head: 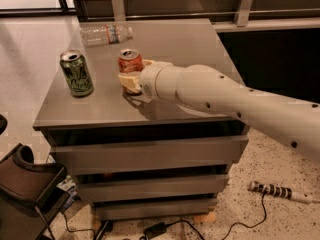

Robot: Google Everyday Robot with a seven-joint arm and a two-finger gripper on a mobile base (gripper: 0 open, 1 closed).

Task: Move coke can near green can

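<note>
Hand [135, 72] clasping coke can [130, 59], near green can [76, 74]

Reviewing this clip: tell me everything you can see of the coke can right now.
The coke can is a red-orange aluminium drink can with a silver top and pale markings, and it is upright. The gripper is closed around its lower body, one pale finger on each side. This hides its base, so I cannot tell whether it rests on the table or hangs just above. It is to the picture's right of the green can, apart from it.
</note>
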